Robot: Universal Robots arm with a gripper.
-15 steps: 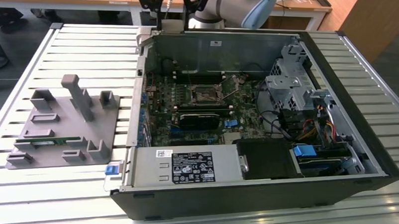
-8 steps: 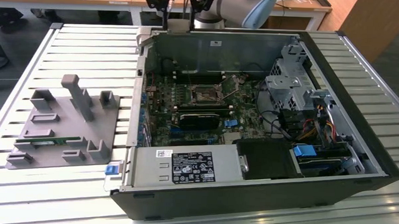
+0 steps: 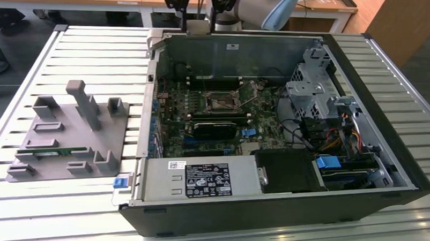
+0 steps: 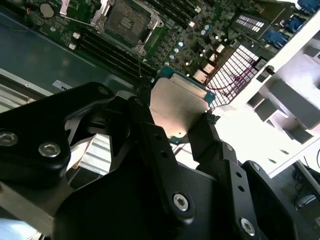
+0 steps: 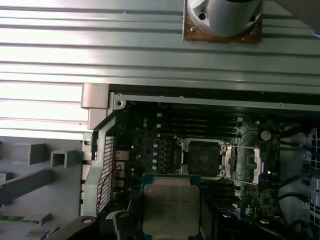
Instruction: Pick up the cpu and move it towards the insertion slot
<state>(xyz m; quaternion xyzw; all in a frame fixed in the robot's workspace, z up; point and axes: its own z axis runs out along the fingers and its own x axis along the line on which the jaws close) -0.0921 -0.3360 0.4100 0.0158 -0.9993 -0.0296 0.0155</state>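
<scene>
- Second wrist view: gripper has its black fingers clamped on the cpu, pinching two opposite edges.
- Chip's up in the air, over the motherboard.
- First wrist view: insertion slot sits just past the chip's far edge, lid open.

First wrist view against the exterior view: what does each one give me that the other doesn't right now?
First wrist view: the cpu held up over the open case, silver top facing the camera, short of the insertion slot.

Exterior view: the grey fixture tray on the slatted table at the exterior view's left, the power supply and the drive cage.

Both: the open case, its motherboard and the empty insertion slot.
</scene>
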